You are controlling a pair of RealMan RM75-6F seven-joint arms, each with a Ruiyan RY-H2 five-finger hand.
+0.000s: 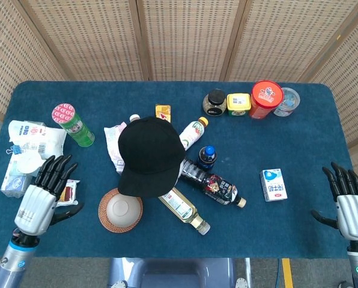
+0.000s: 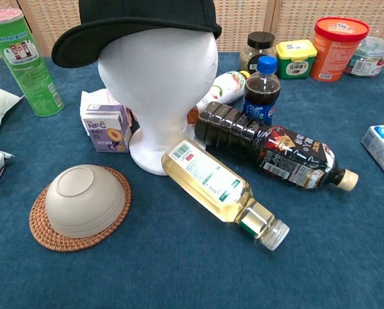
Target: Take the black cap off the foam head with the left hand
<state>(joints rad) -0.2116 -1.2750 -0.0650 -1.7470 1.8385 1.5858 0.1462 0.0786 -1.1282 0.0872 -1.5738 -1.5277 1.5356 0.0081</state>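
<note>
Sitting on the white foam head (image 2: 158, 90), the black cap (image 1: 149, 155) is seen near the middle of the blue table (image 1: 287, 138), its brim pointing toward the near edge in the head view and off to the left in the chest view. The left hand (image 1: 42, 199) is held over the table's near-left part with its fingers spread apart and nothing in them; it partly covers a small snack packet (image 1: 68, 191) and is well apart from the cap. The right hand (image 1: 350, 207) is held over the table near its right edge, fingers likewise apart and empty. Neither hand is shown in the chest view.

An upturned bowl (image 2: 84, 199) is set on a woven mat (image 2: 50, 235) just in front of the head, toward the left. A bottle of pale liquid (image 2: 221, 190) is laid on its side against the head's base, and a dark bottle (image 2: 276, 151) is laid beside it. A blue-capped bottle (image 2: 262, 87) is stood behind these. A green can (image 1: 74, 125) is stood to the left, and a milk carton (image 1: 273, 184) is laid to the right.
</note>
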